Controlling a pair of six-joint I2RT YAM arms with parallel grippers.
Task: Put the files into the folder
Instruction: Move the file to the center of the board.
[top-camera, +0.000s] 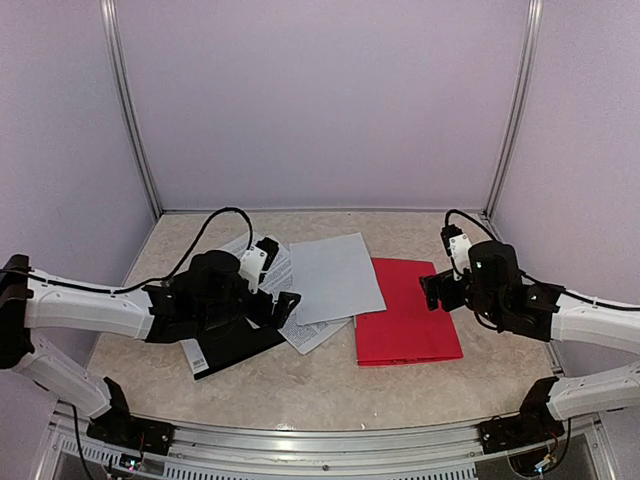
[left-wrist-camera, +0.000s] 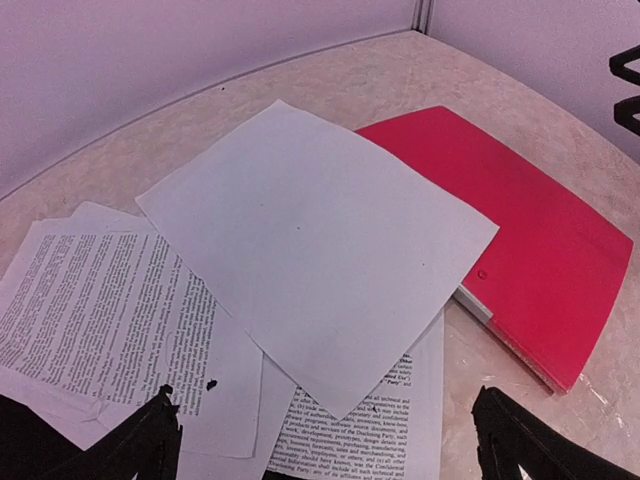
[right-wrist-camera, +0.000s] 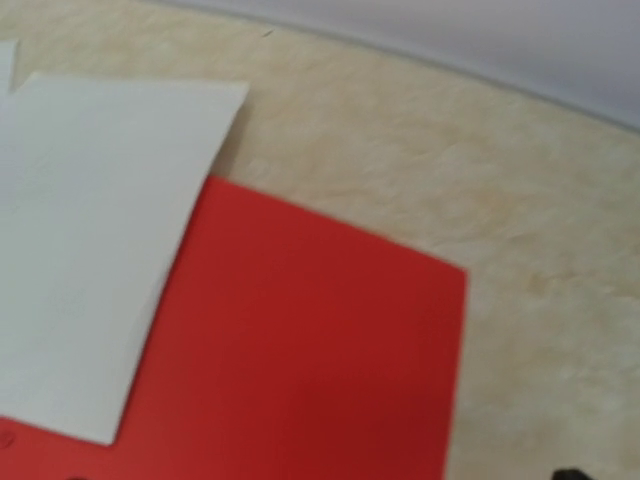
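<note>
Bolted at the near edge of the beige, marbled counter (top-camera: 330, 395), the left arm (top-camera: 90, 305) and right arm (top-camera: 590, 320) reach in toward its middle. Right of centre lies the red folder (top-camera: 410, 315), shut and flat. The files (top-camera: 335, 275) lie fanned on the counter just left of it. A nearly blank white sheet is on top, its right edge lapping over the folder's left edge. Sheets of dense black print lie beneath it, running toward the counter's left side.

Above those printed sheets hangs the left claw (top-camera: 278, 275), spread wide and holding nothing. The right claw (top-camera: 440, 270), equally spread and empty, hangs over the folder's right edge.

Only the left wrist view resolves the lines of print and pale page edges along the red cover's side. Blurred, the right wrist view gives just the blank sheet's corner and a small round stud on red.
</note>
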